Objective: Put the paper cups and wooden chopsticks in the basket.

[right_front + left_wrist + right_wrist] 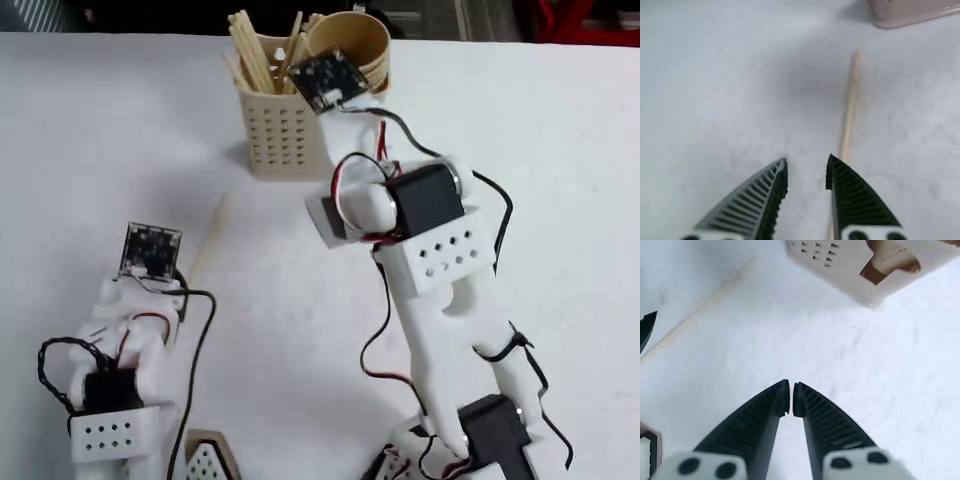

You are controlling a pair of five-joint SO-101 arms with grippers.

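Left wrist view, nearest first: the left gripper (806, 167) has its two ribbed fingers parted over the bare table (715, 75) and grips nothing. A loose wooden chopstick (849, 105) lies flat just beside one finger; its near end passes behind that finger and is cut off at the lower edge, so contact cannot be judged. Beyond it, at the upper right, the basket (910, 12) is cropped to its bottom corner. In the right wrist view the right gripper (791, 390) has its fingers drawn together to a thin slit, with nothing between them. Farther off, the basket is cut by the top edge, with a brown form (887, 262) against it that is too cropped to name. In the high view the right arm (440, 250) covers part of the perforated basket at upper centre. The basket holds a bundle of chopsticks (255, 55) standing upright. A paper cup (355, 40) sits at its right, partly behind the arm; whether inside or behind is unclear.
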